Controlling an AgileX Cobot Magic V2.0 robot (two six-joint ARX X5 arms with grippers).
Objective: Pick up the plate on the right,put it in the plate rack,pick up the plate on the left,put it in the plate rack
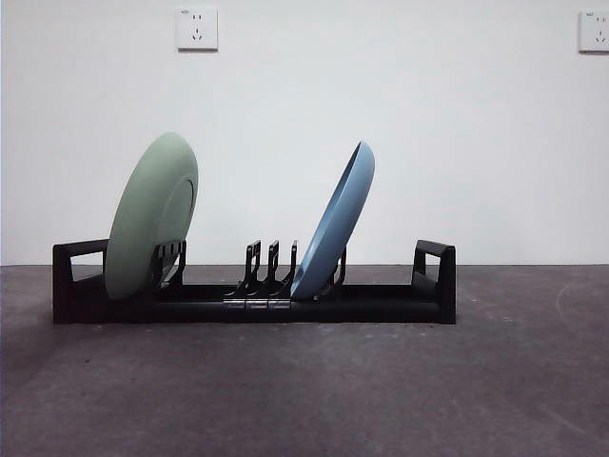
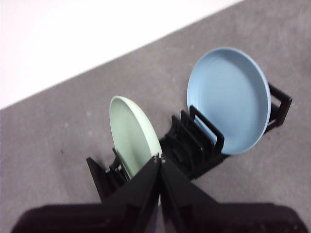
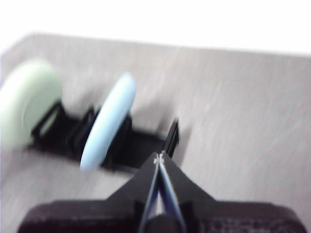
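The black plate rack point(image 1: 381, 303) lies across the table with two plates standing in it. A pale green plate point(image 1: 150, 217) leans in the left end and a blue plate point(image 1: 336, 222) leans in a slot right of the middle. From the left wrist, the green plate point(image 2: 132, 135) and blue plate point(image 2: 227, 98) both show in the rack point(image 2: 192, 148); my left gripper point(image 2: 159, 158) is shut and empty above the green plate. My right gripper point(image 3: 159, 156) is shut and empty, off past the rack's end point(image 3: 171, 137), with the blue plate point(image 3: 108, 121) and green plate point(image 3: 28, 102) beyond. Neither gripper shows in the front view.
The rack stands on a dark grey table point(image 1: 304, 390) in front of a white wall with two sockets point(image 1: 197, 29). Several free dividers point(image 1: 269, 267) stand between the two plates.
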